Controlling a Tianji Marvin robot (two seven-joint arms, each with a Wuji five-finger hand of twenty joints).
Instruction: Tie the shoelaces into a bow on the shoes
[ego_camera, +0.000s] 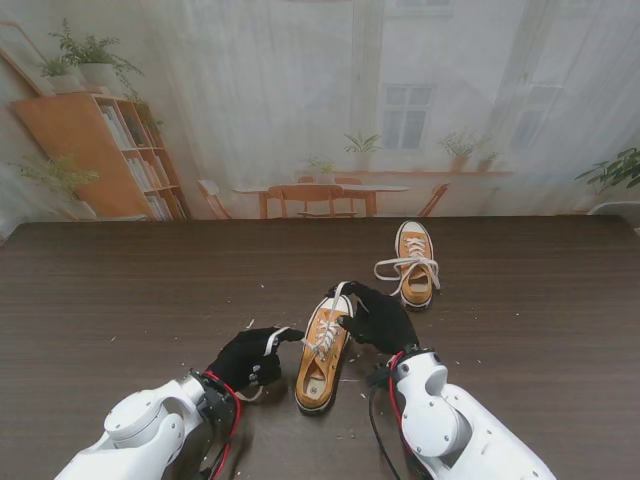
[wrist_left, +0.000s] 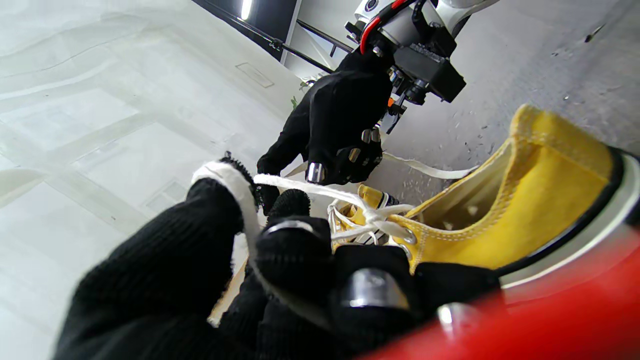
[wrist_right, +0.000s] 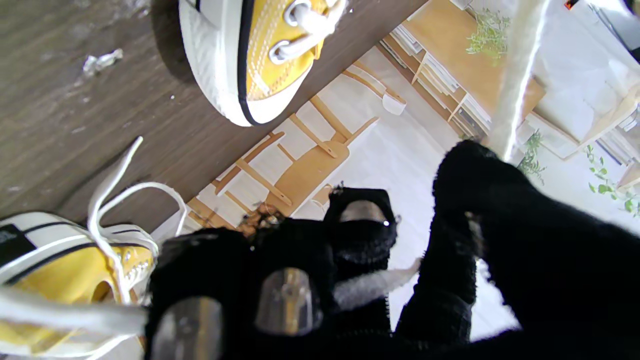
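Note:
The near yellow shoe lies between my hands with its toe pointing away from me; its heel opening shows at the right of the left wrist view. My left hand sits left of the shoe, shut on one white lace end that runs taut to the eyelets. My right hand is at the shoe's toe on the right, shut on the other lace end, which it holds up off the shoe. A second yellow shoe stands farther away to the right, its laces lying loose.
The dark wooden table carries small white crumbs around the near shoe. A printed backdrop of a room stands along the table's far edge. The right arm's red and black cable hangs near the shoe's heel.

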